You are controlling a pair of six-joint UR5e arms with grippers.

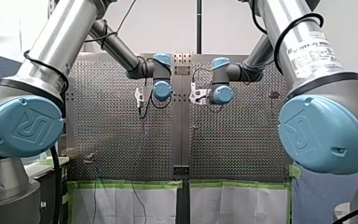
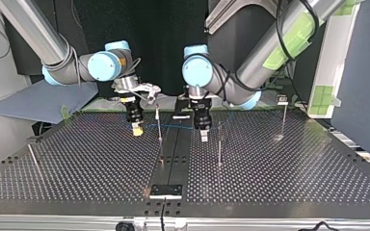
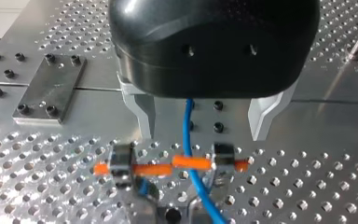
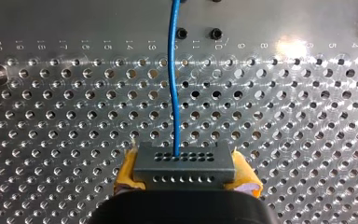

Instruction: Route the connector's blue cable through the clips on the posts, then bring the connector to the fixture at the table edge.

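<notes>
connector (image 4: pixel 184 163) sits clamped in my right gripper (image 4: pixel 186 173)

Surroundings only: bench, coverings, backdrop.
Perforated table (image 2: pixel 77 163) fills the lower half of the top view, in two halves joined along a dark centre strip (image 2: pixel 176 144). Bolted metal plate (image 3: pixel 49 91) bridges the seam in the left wrist view. A row of engraved numbers (image 4: pixel 74 45) runs along one line of holes in the right wrist view. Green tape (image 1: pixel 130 184) borders the table across the lower front view, with white sheets (image 1: pixel 116 205) hanging just below it. Blue-grey sheet (image 2: pixel 38 101) lies at the top view's upper left. White panel (image 2: pixel 335 57) with green patches stands at its upper right. Black pole (image 1: pixel 198 28) stands upright at the front view's top centre.
</notes>
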